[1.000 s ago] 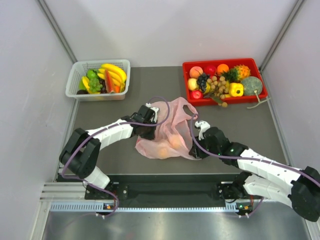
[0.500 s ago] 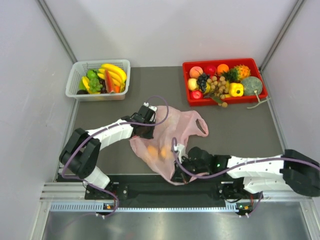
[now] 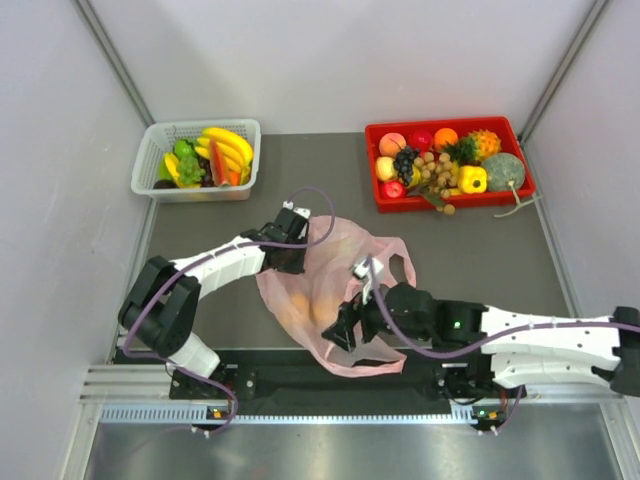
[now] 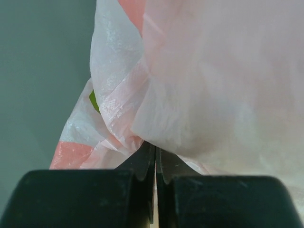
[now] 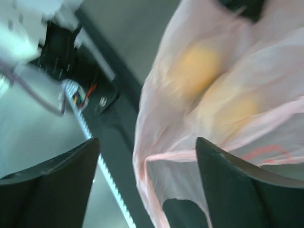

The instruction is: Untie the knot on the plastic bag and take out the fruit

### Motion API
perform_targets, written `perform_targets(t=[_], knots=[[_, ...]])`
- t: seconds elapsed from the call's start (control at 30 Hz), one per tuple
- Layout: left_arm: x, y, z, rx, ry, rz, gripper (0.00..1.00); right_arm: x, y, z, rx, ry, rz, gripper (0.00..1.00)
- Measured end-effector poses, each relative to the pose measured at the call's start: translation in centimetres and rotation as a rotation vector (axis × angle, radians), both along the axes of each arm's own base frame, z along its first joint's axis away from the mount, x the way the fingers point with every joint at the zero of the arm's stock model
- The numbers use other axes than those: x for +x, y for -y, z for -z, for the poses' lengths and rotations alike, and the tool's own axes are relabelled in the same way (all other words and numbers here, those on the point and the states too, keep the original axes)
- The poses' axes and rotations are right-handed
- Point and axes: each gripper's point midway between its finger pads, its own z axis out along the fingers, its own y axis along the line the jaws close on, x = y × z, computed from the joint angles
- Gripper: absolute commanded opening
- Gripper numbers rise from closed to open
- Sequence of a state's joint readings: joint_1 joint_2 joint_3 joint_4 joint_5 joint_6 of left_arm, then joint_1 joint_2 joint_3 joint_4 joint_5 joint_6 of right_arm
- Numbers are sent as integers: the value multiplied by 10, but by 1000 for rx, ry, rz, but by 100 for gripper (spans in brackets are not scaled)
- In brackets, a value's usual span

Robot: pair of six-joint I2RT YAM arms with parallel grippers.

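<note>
Dark grey matting covers the bench point(image 3: 480, 250), boxed in by pale walls, with a white mesh plastic basket point(image 3: 147, 160) of bananas at the far left and a red rectangular plastic tray point(image 3: 410, 206) of mixed toy produce at the far right.

Between them, nearer the arms, lies the thin, translucent pale-pink plastic bag point(image 3: 335, 250), slumped and crinkled. One loop handle point(image 3: 402, 262) is splayed towards the right.

The left hand point(image 3: 297, 250) sits at the bag's far-left edge. Its wrist view shows the dark fingers pressed together on a gathered fold of pink film point(image 4: 155, 154). That pinch looks meant as an anchor, pinning the bag point(image 4: 213, 85) so it cannot slide while the other arm works.

The right hand point(image 3: 345, 325) hangs over the bag's near side, turned towards the bench's front rail. Its fingers stand well apart with nothing between them point(image 5: 147, 147), and pink film point(image 5: 190, 109) fills the middle and right of the view beyond. The spread suggests it is lining up a fresh bite on the film.

Round orange fruit point(image 3: 305, 300) shows through the film as soft yellow-orange blobs point(image 5: 194, 61), so it is not yet out.

I cannot make out the knot in any view, nor tell whether the handles are tied. The right wrist picture is blurred.
</note>
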State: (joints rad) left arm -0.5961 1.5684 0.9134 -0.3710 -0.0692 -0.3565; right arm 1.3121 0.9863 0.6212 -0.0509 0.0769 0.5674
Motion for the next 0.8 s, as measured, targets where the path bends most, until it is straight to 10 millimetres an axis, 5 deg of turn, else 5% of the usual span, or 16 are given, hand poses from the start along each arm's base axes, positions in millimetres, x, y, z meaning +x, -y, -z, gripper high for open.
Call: perform_targets(t=[0.07,0.13,0.17,0.3,0.47,0.63,0.73,0.77,0.8], knots=[[5,2,-5,-7,13,-2,0,20,14,-17,7,56,111,85],[9,4,-10,-13,25,-3,0,39,32,-21,-16,99,226,70],[12,5,-12,-14,32,-3,0,49,42,-19,-36,115,280,49],[28,11,-13,-2,45,-5,0,80,72,-4,-115,156,433,0],[44,15,9,38,6,-14,0,94,87,34,-219,154,480,0],[51,18,16,45,-5,-18,0,90,79,71,-300,128,423,0],[50,18,18,47,-10,-18,0,84,63,83,-290,103,351,16],[50,18,19,47,-10,-18,0,82,58,86,-285,96,328,36],[50,18,19,47,-9,-18,0,80,52,88,-276,87,307,41]])
